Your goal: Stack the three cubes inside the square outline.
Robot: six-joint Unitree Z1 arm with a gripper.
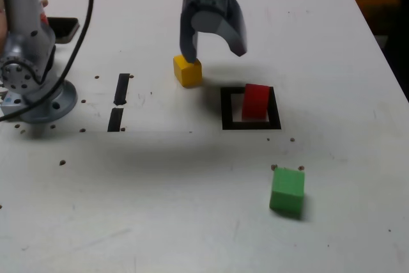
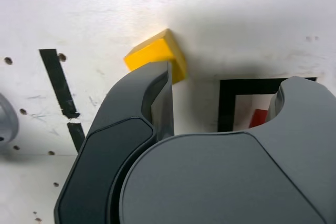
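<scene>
Holding nothing between the fingers (image 1: 234, 36), spread wide at upper centre of the exterior view. Can see 3 cubes there: yellow cube (image 1: 187, 71) askew, just left of upper centre; red cube (image 1: 255, 102) inside the square outline (image 1: 227, 110), right of centre, seemingly longer up-down; green cube (image 1: 287, 191), lower right.

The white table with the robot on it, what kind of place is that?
Probably a robot lab or workshop. A robot arm's jaws hang open over a white table dotted with little holes, black tape strips are stuck on it, and a black square outline surrounds the red cube.
</scene>
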